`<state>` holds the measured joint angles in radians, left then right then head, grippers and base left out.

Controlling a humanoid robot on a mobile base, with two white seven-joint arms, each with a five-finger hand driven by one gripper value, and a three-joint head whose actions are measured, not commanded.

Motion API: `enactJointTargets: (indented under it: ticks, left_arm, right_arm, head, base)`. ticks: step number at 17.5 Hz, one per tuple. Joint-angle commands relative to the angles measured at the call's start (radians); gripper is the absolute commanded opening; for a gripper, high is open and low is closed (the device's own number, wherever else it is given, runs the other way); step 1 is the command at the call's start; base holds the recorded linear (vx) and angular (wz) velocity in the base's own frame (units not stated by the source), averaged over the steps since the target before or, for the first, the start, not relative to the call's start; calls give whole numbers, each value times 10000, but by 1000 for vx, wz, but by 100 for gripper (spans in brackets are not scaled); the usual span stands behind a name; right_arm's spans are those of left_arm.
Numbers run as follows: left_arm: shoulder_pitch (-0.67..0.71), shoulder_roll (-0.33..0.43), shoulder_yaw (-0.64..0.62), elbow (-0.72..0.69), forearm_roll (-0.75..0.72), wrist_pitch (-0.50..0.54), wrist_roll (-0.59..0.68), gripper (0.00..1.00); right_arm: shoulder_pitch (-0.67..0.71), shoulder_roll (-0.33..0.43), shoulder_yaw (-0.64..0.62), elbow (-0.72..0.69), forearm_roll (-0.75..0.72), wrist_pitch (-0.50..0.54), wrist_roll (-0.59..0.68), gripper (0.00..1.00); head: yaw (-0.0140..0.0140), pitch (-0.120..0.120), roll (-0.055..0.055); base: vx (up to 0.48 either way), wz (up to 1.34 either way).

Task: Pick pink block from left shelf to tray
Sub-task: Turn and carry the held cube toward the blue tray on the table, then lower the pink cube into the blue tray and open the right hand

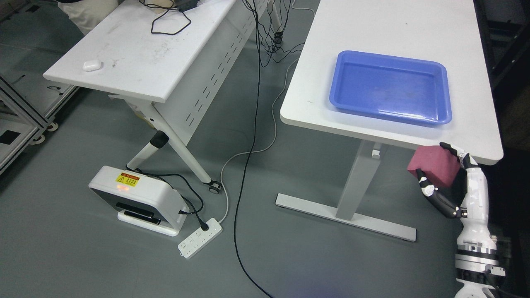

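Observation:
A pink block (pixel 434 164) is held in my right hand (pixel 445 176), whose arm rises from the lower right corner. The black fingers (pixel 441 200) wrap the block from below and behind. The block hangs just below the front edge of the white table (pixel 314 111), near its right end. A blue tray (pixel 389 86) with nothing in it rests on that table, up and to the left of the block. The left arm is out of sight.
A second white table (pixel 136 62) with a small white case (pixel 92 65) and black cables stands at the left. On the grey floor lie a white device (pixel 136 198), a power strip (pixel 199 238) and cables. The table's metal foot (pixel 343 215) is beside the hand. A shelf frame (pixel 18 120) shows far left.

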<state>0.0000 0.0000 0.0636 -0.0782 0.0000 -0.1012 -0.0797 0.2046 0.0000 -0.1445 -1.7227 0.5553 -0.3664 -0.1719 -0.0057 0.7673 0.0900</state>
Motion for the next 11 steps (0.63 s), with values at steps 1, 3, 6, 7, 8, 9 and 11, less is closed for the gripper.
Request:
enactJointTargets:
  ticks: [1, 3, 6, 7, 8, 9, 11]
  left_arm:
    - [46, 174, 8, 0, -15, 0, 0, 100]
    - [62, 174, -7, 0, -15, 0, 0, 100]
    - [46, 174, -7, 0, -15, 0, 0, 100]
    - [61, 174, -7, 0, -15, 0, 0, 100]
    - [62, 174, -7, 0, -15, 0, 0, 100]
    - [62, 174, 8, 0, -15, 0, 0, 100]
    - [46, 174, 8, 0, -15, 0, 0, 100]
  right_arm:
    - [10, -175, 110, 0, 0, -2, 62, 5]
    - [10, -175, 157, 0, 0, -2, 62, 5]
    - [-6, -175, 233, 0, 0, -2, 93, 5]
    - [10, -175, 294, 0, 0, -2, 93, 5]
    - [25, -175, 340, 0, 0, -2, 93, 5]
    - [25, -175, 341, 0, 0, -2, 93, 5]
    - [25, -175, 356, 0, 0, 13, 139, 5]
  head:
    - [0, 0, 0]
    - [0, 0, 0]
    - [0, 0, 1]
    - [0, 0, 1]
    - [0, 0, 1]
    - [0, 0, 1]
    - [0, 0, 1]
  base:
    - [279, 31]
    - [284, 16]
    - [302, 0]
    - [278, -12]
    - [278, -12]
    - [291, -24]
    - [290, -25]
